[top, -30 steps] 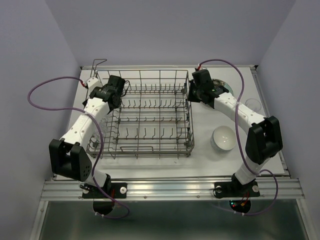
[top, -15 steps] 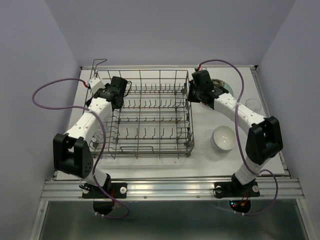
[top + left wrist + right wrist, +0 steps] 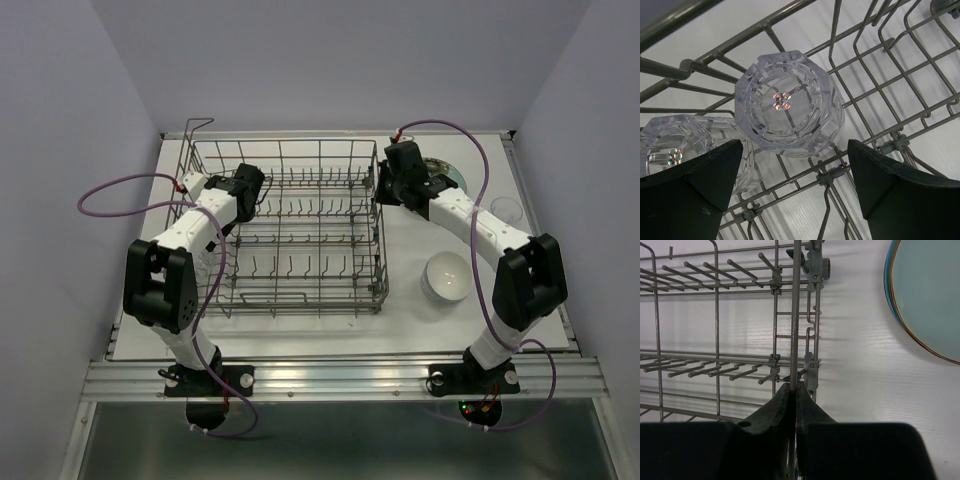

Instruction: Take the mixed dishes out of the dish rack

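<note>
The white worktop carries the large grey wire dish rack, which lies between my two hands. My right hand is clamped on it. Its fingers are pressed together round the top rail of the rack's right-hand wall, and the rows of tines stretch off to that hand's left. Off to that hand's right, outside the rack, a pale green round plate with a brownish rim lies flat on the worktop. Nearer my base and well apart from the right hand, a white rounded bowl sits on the worktop. My left hand hangs over the rack's left side, fingers spread wide and holding nothing. Just beyond the gap between them a clear faceted glass sits upside down in the rack. A second clear glass stands just beside it, partly hidden behind one finger.
</note>
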`<state>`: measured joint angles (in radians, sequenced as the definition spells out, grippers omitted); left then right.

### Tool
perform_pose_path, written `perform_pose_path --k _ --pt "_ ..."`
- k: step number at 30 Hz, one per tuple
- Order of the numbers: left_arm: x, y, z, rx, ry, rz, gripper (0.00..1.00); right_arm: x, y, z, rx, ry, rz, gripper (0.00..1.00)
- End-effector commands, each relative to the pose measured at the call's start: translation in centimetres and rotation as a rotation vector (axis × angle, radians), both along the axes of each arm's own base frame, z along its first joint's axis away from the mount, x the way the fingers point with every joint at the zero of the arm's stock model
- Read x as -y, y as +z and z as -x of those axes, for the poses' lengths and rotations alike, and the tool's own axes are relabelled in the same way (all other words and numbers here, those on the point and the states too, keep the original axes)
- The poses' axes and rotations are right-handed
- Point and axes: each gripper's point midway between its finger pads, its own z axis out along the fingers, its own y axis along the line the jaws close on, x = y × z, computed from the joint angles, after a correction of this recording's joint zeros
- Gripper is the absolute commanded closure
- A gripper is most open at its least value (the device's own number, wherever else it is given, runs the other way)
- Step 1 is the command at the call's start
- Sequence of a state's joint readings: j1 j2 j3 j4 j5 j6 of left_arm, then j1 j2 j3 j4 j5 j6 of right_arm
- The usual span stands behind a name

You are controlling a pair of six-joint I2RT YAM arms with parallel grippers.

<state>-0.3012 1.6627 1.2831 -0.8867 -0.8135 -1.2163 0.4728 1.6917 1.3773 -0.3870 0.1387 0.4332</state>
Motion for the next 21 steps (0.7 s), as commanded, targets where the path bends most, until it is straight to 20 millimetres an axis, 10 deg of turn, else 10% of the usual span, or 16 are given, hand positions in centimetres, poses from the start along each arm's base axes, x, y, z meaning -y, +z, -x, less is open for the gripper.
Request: perform_pose_path --k 1,12,21 --pt "-1.4 1.8 0.4 0.077 0.089 -0.06 0.01 -1.1 0.4 0.8 0.016 0.075 -0.003 0.99" --pt "-2.9 1.1 -0.1 0.085 0.154 -0.101 0.02 -1.7 0.4 1.1 0.011 0.11 -0.022 0.99" --pt "-2.9 1.5 -0.7 0.124 0.15 -0.102 0.41 -1.9 0.2 1.2 0.005 0.13 -0.026 0.99"
